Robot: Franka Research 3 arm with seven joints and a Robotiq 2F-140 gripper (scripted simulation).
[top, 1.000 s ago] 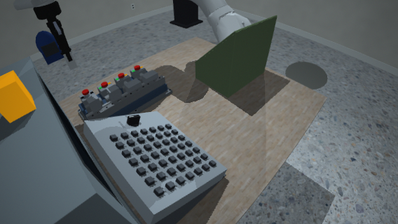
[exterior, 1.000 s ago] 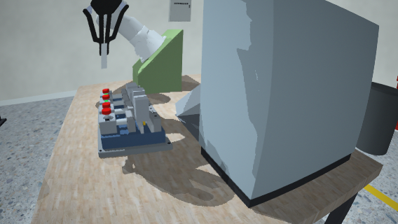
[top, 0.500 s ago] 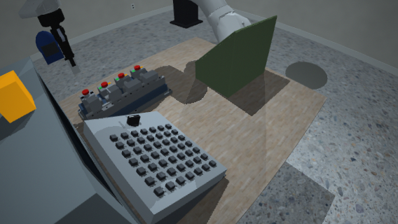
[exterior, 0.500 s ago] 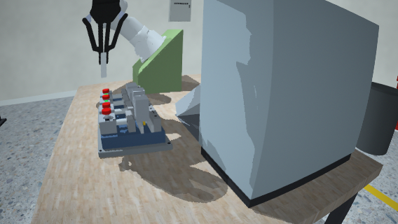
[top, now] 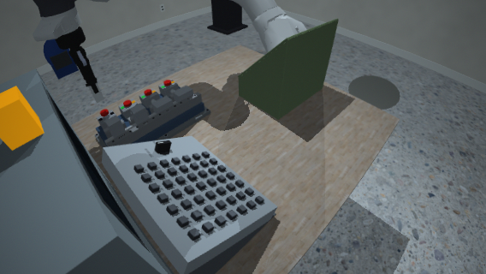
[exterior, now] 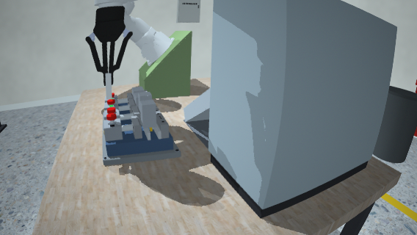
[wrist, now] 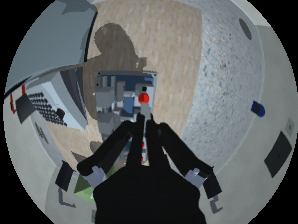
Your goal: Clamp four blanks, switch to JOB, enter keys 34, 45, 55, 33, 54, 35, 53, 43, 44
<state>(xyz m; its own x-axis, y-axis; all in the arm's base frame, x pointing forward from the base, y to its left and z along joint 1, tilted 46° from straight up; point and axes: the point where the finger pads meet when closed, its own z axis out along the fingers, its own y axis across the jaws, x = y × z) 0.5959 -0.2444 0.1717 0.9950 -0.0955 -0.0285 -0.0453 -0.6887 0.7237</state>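
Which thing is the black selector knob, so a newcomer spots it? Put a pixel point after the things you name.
Find the green wedge [top: 282, 79] on the table. Nearer the camera sits a sloped gray key panel [top: 128, 158]. The knob [top: 162, 147], above the keys, is much bigger than any key.

Has smooth white arm links [top: 278, 30] [exterior: 148, 40] at upper centre; has black gripper [top: 97, 92] [exterior: 109, 84] [wrist: 144, 108] with thin angled linkage bars and pale patches near knuckles.

vise bank [top: 160, 117] [exterior: 139, 145] [wrist: 127, 102]: blue-grey, on tabletop | keypad [top: 188, 188] [wrist: 55, 100]: sloped, keys unlit
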